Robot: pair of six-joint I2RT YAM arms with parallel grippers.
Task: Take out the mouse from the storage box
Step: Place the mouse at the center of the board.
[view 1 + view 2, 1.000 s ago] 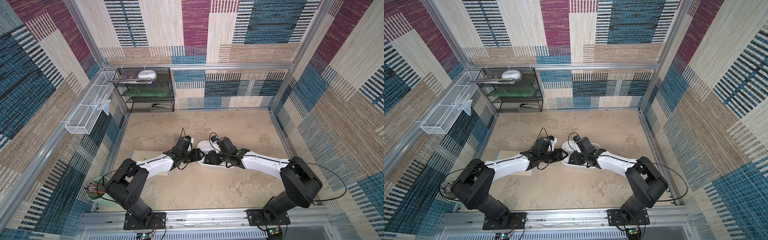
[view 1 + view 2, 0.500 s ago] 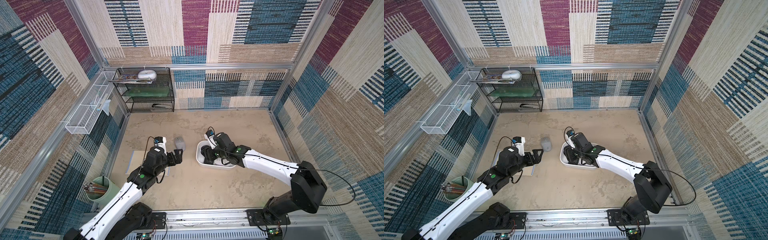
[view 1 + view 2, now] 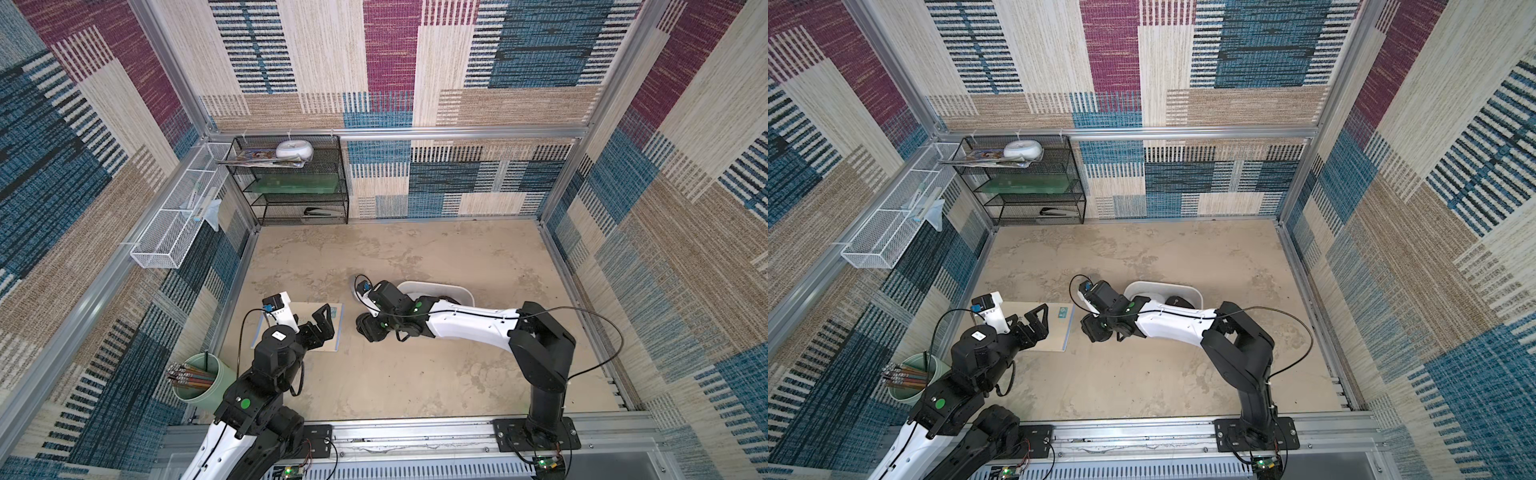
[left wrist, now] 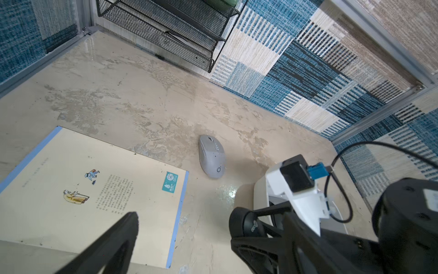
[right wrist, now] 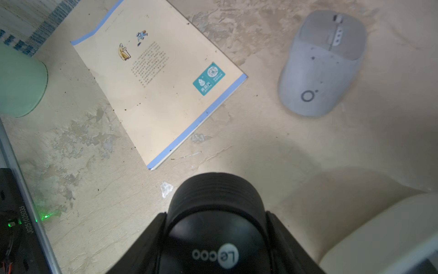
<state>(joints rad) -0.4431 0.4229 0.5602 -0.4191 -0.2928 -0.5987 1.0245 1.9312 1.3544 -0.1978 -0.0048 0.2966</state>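
My right gripper (image 3: 367, 327) is shut on a black mouse (image 5: 216, 208) and holds it low over the table, just left of the white storage box (image 3: 461, 291); it shows in both top views. A grey mouse (image 4: 212, 157) lies free on the table between the box and a book (image 4: 94, 189), also in the right wrist view (image 5: 322, 64). My left gripper (image 3: 325, 323) hangs open and empty over the book's right part. Something dark and rounded (image 3: 1177, 301) lies inside the box (image 3: 1196, 295).
The beige book (image 3: 337, 322) with a blue edge lies flat at the near left. A green cup (image 3: 199, 384) of pencils stands in the near left corner. A black mesh rack (image 3: 299, 187) stands at the back left, with a white wire basket (image 3: 174, 232) on the left wall.
The left arm drew back to the near left and its gripper opened, leaving the grey mouse on the table. The right gripper carried the black mouse out of the box, leftwards.
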